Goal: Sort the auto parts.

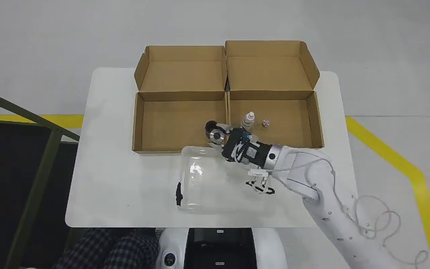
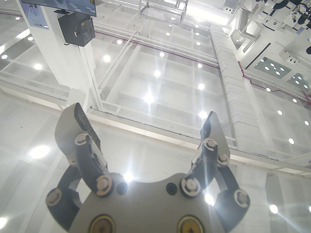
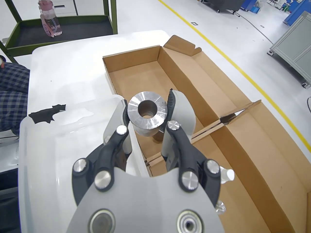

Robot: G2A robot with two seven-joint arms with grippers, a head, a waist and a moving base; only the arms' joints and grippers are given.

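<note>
My right gripper (image 3: pixel 147 111) is shut on a shiny metal ring (image 3: pixel 147 112) with a round bore, held just over the near right corner of the left cardboard box (image 1: pixel 168 124). From above, the metal ring (image 1: pixel 216 134) and right gripper (image 1: pixel 222 138) hang above that box's near wall. The right cardboard box (image 1: pixel 295 131) holds a small white bottle (image 1: pixel 249 119) and a tiny purple part (image 1: pixel 266 123). My left gripper (image 2: pixel 145 120) stands open, pointing up at the ceiling, with nothing between its fingers.
A clear plastic bin (image 1: pixel 215 181) sits on the white table (image 1: pixel 114 168) in front of the boxes, with a black scrap (image 1: pixel 179 194) at its near left edge. A green rack (image 3: pixel 60 22) with a pink bottle stands beside the table.
</note>
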